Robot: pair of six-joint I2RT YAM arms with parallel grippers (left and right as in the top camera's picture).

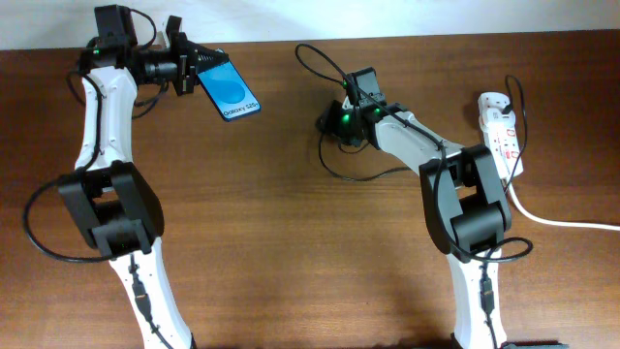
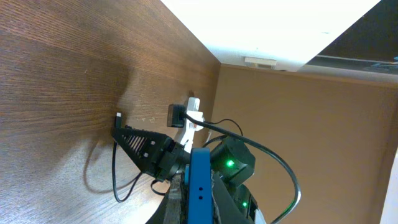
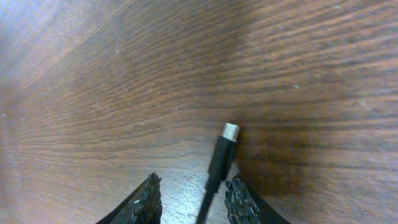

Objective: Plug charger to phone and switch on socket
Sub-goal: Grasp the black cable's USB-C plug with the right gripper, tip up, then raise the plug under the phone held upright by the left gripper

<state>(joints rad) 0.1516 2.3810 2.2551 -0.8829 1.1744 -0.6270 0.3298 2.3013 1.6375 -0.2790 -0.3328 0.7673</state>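
My left gripper [image 1: 197,71] is shut on the phone [image 1: 231,92] and holds it above the table's far left, blue screen facing up. In the left wrist view the phone [image 2: 200,167] shows edge-on between the fingers [image 2: 200,202]. The charger [image 1: 341,175], a thin black cable, loops on the table around my right gripper [image 1: 336,120]. In the right wrist view its plug tip [image 3: 229,132] lies on the wood and the cable runs between the open fingers [image 3: 196,202], close to the right one. The socket [image 1: 500,134] lies at the far right.
The socket's thick white cord [image 1: 562,222] trails off to the right edge. The black block in the left wrist view is the right gripper's camera. The right arm [image 2: 231,163] with a green light lies across the table's middle.
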